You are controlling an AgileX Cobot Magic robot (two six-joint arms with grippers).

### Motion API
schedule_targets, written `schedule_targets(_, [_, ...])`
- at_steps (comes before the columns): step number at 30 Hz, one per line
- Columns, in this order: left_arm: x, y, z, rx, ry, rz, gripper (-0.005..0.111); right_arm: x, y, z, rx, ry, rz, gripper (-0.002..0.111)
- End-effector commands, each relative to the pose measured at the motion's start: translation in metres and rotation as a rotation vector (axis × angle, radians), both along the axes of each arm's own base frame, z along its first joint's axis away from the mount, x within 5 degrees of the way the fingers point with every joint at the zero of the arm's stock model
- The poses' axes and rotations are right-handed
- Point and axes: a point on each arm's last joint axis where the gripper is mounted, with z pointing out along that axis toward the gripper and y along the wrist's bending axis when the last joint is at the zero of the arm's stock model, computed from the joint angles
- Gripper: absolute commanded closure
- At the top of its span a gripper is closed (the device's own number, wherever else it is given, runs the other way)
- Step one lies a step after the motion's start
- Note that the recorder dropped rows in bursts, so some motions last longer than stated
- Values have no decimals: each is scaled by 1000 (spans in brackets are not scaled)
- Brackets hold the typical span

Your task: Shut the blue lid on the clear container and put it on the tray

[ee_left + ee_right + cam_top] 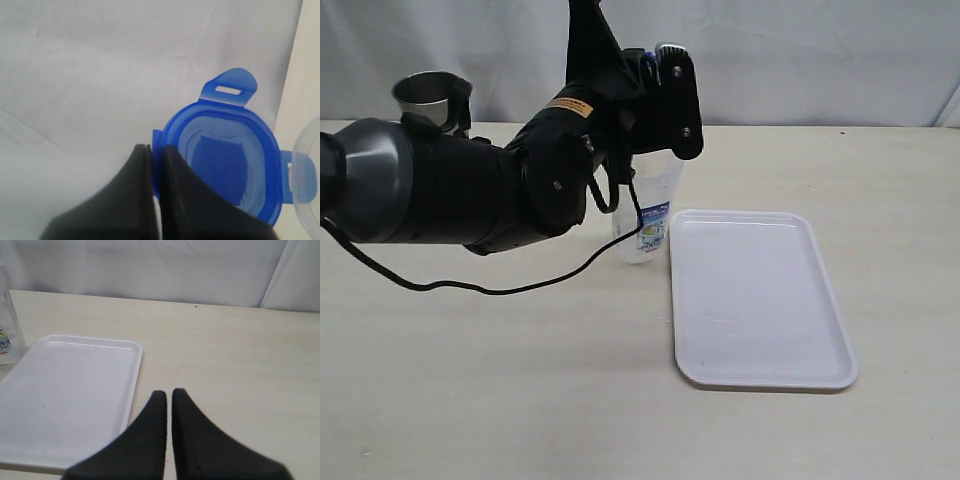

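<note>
Blue lid (225, 165) is pinched at its edge by left gripper (155, 148) above clear container (655, 225); right gripper (169, 392) closed, empty.

The small round blue plastic lid (225, 165) is translucent royal blue, paler on its flaps, darker in a square patch at its middle. The tall clear plastic cylindrical container (660, 185) is colourless; its printed label (653, 222) is blue and white with a touch of green. The flat rectangular white plastic tray (760, 300) is plain glossy white. The worktop (470, 400) is pale beige with faint streaks. The jaws of the left gripper (154, 150) and right gripper (169, 392) are matte black. The left arm (470, 190) is black and dark grey, with a small yellow-orange sticker (570, 103) and a black cable (500, 290). The tapered steel cup (430, 95) is silvery grey. The cloth backdrop (820, 50) is off-white.
</note>
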Motion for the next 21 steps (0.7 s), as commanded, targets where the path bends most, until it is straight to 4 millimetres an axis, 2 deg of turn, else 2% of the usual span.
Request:
schedule_targets(1, [8, 13, 1, -59, 44, 56, 107, 0, 0, 0, 1, -3, 1, 104])
schedule_targets(5, [14, 21, -2, -63, 82, 76, 107, 0, 0, 0, 1, -3, 1, 104])
schedule_targets(21, [23, 28, 3, -96, 36, 45, 107, 0, 0, 0, 1, -3, 1, 104])
